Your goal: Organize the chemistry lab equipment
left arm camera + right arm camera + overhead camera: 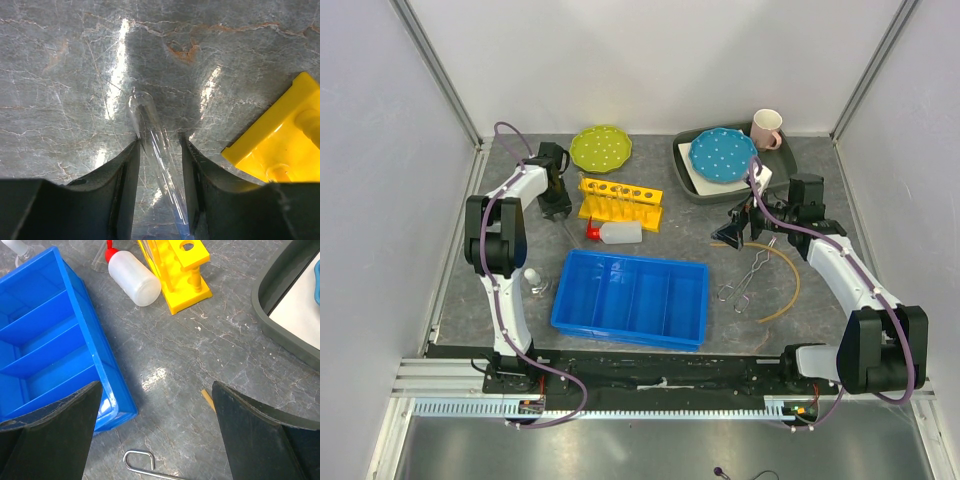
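Down between the fingers (125, 170) of the left end effector (160, 150) lies a clear test tube (150, 125) on the tabletop (60, 75). Its long axis runs slightly diagonal to them, rounded end pointing away from the wrist. They're half-closed around it, but honestly I can't tell if they're pinching it. The yellow rack (280, 145) sits just off to the right, and the right end effector (155, 390), spread wide, is well apart, so lefty's my pick.

Your right gripper (157, 432), jaws spread wide over the worktop (210, 350)
You see the blue bin (45, 340) left, the squeeze bottle (135, 282) lying beside the yellow rack (182, 277), a tongs loop (140, 460) below.
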You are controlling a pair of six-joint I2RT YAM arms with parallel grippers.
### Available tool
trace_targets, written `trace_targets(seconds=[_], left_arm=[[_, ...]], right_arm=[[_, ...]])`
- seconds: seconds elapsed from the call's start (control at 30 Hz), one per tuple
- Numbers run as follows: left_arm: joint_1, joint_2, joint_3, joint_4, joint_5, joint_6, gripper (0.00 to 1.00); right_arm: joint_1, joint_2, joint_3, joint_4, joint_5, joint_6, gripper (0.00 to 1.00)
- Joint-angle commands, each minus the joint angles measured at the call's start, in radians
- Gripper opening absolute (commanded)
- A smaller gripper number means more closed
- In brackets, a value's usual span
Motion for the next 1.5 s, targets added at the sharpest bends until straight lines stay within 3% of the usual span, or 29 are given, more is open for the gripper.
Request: trace_targets(seconds=[0.0,0.17,0.47,0.83,1.13,1.47], left_arm=[[-0.003,0.014,0.002,-0.009,-0.008,0.049,0.47],[-0.001,0.017,0.002,-0.001,0.018,0.049,0.47],[-0.001,0.007,0.010,0.022,0.023,0.052,0.25],[0.027,-0.144,-0.038,0.134,0.026,0.129,0.16],[0.040,-0.435,-0.221,0.258,0.055,0.184,0.15],[0.037,-0.881,-0.517,0.411,0.375,0.196,0.14]], right_arm=[[-0.014,-0.003,0.020,0.024,-0.045,-0.007,0.98],[-0.026,-0.003,0.022,0.024,-0.053,-0.002,0.98],[-0.040,-0.004,0.023,0.024,-0.065,0.001,0.98],[-0.051,-0.003,0.023,0.023,-0.076,0.003,0.98],[-0.051,-0.001,0.022,0.008,-0.097,-0.014,0.98],[-0.051,0.008,0.061,-0.096,-0.167,-0.086,0.98]])
